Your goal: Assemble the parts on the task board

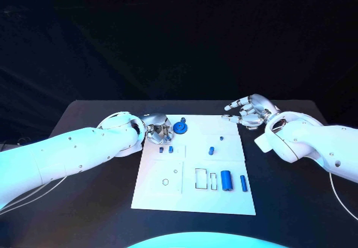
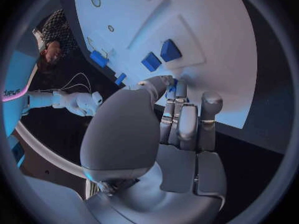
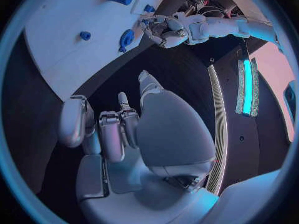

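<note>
The white task board [image 1: 194,199] lies in the middle of the black table. A blue round part [image 1: 181,127] stands at its far edge, and my left hand [image 1: 158,129] pinches a small blue piece between thumb and fingertips [image 2: 179,90]; the right wrist view shows the same part [image 3: 126,37] beside that hand [image 3: 163,31]. Two small blue pieces [image 1: 165,150] lie just nearer, with another [image 1: 211,151] to their right. A thick blue cylinder [image 1: 226,181] and a thin blue one [image 1: 244,183] lie at the board's right. My right hand [image 1: 250,112] hovers off the far right corner, fingers apart and holding nothing.
Empty outlined slots [image 1: 202,178] sit left of the thick cylinder, and a small oval hole [image 1: 165,182] is at the board's left. Black table [image 1: 89,206] surrounds the board on every side. A thin white cable [image 1: 343,201] trails under my right arm.
</note>
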Action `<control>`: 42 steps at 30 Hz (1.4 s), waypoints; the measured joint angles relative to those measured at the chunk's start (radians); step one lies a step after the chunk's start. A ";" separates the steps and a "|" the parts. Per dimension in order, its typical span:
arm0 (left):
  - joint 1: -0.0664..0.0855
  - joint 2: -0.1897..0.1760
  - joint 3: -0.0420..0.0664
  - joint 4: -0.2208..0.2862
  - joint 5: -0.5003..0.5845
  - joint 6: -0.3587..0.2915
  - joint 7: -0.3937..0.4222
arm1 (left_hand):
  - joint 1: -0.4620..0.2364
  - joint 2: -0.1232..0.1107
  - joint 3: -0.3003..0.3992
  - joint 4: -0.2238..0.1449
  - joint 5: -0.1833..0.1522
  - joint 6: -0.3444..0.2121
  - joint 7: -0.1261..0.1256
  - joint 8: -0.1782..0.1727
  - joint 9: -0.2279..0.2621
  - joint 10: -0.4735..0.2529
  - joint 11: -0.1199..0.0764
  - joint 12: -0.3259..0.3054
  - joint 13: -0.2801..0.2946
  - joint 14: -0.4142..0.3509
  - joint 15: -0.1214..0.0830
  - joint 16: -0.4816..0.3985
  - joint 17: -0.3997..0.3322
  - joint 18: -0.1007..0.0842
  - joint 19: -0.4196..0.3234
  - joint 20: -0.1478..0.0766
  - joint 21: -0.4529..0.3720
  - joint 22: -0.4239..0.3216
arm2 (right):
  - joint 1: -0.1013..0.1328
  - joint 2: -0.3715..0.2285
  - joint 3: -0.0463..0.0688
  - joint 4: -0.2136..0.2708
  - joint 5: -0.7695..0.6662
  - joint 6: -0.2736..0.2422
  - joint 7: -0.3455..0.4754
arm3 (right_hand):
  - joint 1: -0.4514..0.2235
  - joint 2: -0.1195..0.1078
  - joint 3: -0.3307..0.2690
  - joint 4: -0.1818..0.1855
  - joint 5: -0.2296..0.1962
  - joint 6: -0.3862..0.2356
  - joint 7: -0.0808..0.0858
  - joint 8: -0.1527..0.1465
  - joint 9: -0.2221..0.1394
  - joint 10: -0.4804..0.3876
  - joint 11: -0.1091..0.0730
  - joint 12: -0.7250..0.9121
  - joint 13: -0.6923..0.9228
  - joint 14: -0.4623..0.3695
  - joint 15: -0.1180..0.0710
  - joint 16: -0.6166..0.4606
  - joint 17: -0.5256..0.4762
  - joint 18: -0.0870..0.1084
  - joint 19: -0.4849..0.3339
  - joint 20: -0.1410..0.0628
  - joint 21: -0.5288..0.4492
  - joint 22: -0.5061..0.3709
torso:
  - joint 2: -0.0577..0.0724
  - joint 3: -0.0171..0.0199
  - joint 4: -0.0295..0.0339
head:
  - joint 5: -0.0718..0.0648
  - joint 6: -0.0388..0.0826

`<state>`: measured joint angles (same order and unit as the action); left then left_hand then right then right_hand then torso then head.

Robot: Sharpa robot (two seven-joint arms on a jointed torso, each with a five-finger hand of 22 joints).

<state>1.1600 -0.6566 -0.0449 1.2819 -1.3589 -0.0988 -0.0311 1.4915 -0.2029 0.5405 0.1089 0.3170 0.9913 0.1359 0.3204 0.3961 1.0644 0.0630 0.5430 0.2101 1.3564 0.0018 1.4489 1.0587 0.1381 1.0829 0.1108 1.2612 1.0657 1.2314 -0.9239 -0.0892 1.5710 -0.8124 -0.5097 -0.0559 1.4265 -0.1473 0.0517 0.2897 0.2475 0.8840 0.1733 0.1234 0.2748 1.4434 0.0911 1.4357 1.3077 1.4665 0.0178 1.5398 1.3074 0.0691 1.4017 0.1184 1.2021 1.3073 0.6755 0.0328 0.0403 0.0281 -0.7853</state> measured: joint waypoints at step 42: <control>-0.003 0.001 -0.002 -0.001 -0.006 0.009 -0.014 | -0.040 -0.039 -0.008 0.014 0.000 -0.061 0.007 -0.064 -0.005 -0.006 0.009 -0.026 0.008 -0.004 0.004 0.000 -0.008 0.000 -0.004 0.004 -0.024 -0.022 | -0.001 0.000 0.000 -0.002 0.000 0.000 0.000 | 0.000 0.000 0.000 0.000 0.000 0.000 0.000 0.000 -0.001 0.000 0.000 0.000 0.000 0.000 0.000 0.000 0.000 0.000 0.000 0.000 -0.004 0.000 | 0.000 -0.0006 -0.0002 | -0.001 0.002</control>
<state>1.1571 -0.6555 -0.0474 1.2810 -1.3647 -0.0900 -0.0452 1.4518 -0.2419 0.5327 0.1230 0.3172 0.9308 0.1430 0.2566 0.3913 1.0584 0.0722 0.5166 0.2186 1.3524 0.0057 1.4488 1.0507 0.1382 1.0791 0.1144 1.2368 1.0435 1.2302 -0.9235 -0.0892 1.5690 -0.8122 -0.5097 -0.0559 1.4265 -0.1473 0.0517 0.2897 0.2475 0.8840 0.1733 0.1234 0.2737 1.4434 0.0911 1.4357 1.3074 1.4665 0.0178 1.5398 1.3073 0.0691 1.4017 0.1184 1.1984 1.3077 0.6754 0.0322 0.0401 0.0269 -0.7836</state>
